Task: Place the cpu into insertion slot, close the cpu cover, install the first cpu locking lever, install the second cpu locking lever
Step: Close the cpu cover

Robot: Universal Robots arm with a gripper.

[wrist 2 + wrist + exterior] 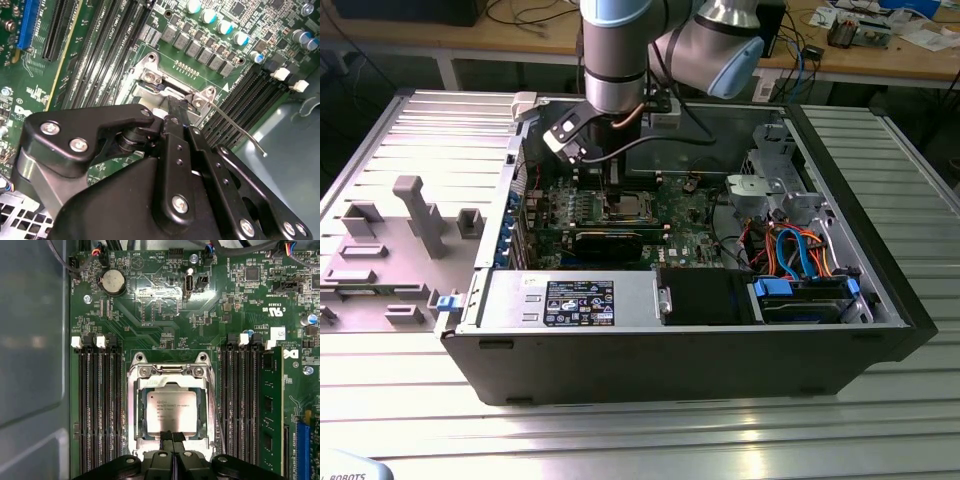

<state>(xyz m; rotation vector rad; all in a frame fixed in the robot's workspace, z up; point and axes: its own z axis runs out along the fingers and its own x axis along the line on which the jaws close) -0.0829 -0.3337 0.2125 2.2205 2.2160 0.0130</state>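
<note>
Jaws were clenched together with nothing visible between them, so the gripper (pixel 173 436) acted as one blunt tip rather than a clamp. That tip rested on the edge of the cpu cover (pixel 172 382), which lay flat around the cpu (pixel 171 412). By the look of it, the closed fingers were there to press the frame down, not to carry anything.

The cpu sat square and level inside the insertion slot (pixel 139 371), its silvery top showing through the cover's window, so the placing looked done. In the second wrist view a thin wire locking lever (pixel 240 129) stuck out from the socket corner over the black memory slots (pixel 250 95). It was apparently unlatched, which suggests the gripper alone held the cover down.

In the exterior view the arm reached straight down into the open computer case (pixel 670 365), toward its far side and the exterior view's left, above the green motherboard (pixel 690 215).
</note>
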